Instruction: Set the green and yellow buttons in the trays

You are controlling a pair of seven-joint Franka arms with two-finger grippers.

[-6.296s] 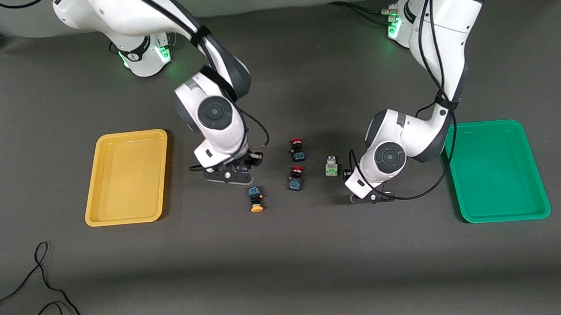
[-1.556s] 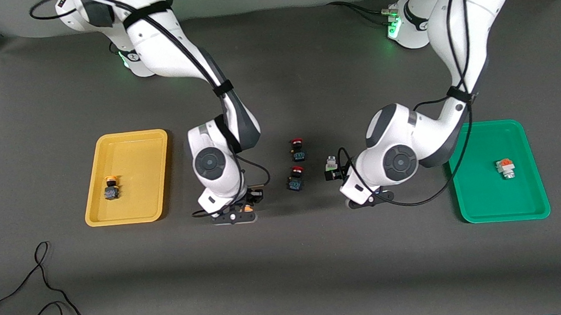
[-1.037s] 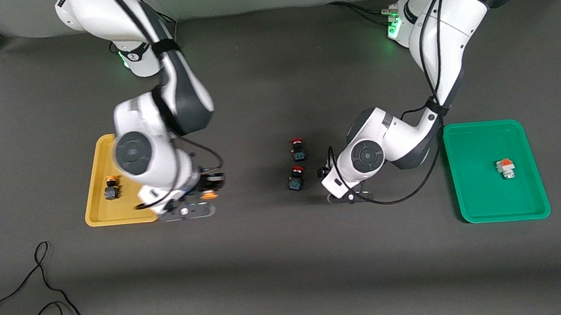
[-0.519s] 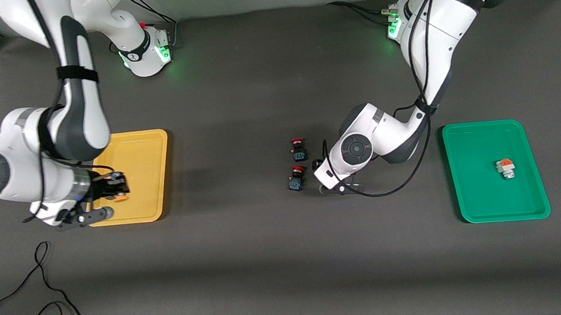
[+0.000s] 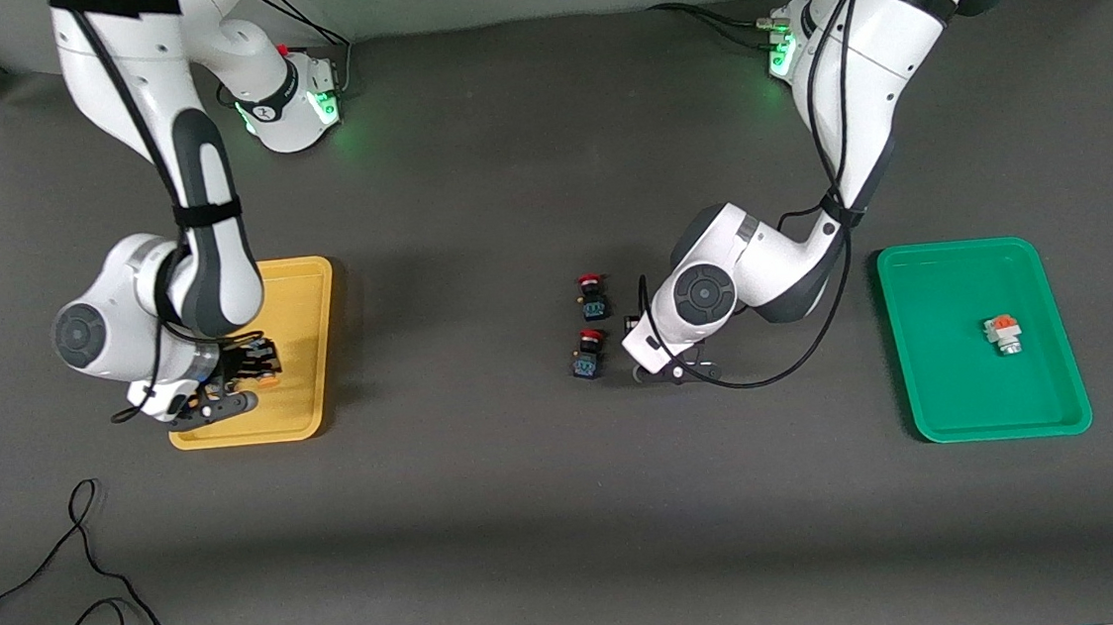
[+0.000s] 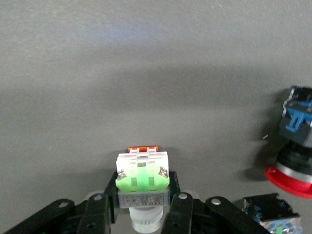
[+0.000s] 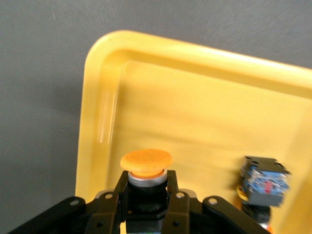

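In the front view my right tool point(image 5: 241, 369) hangs over the yellow tray point(image 5: 308, 372), clamped on a yellow button point(image 5: 268, 378). My left tool point(image 5: 665, 366) sits low over the tabletop point(image 5: 533, 513), beside two red buttons point(image 5: 588, 353). The green tray point(image 5: 961, 400) at the left arm's end holds an orange-marked grey button point(image 5: 1003, 334).

The left wrist view shows me the left tool point(image 6: 141, 207) clamped on a green-marked grey button point(image 6: 142, 183), with a red button point(image 6: 292, 156) near it on the tabletop.

The right wrist view shows the right tool point(image 7: 145, 197) gripping the yellow button point(image 7: 146, 168) over the yellow tray point(image 7: 195, 107), where another yellow button point(image 7: 263, 187) already lies.
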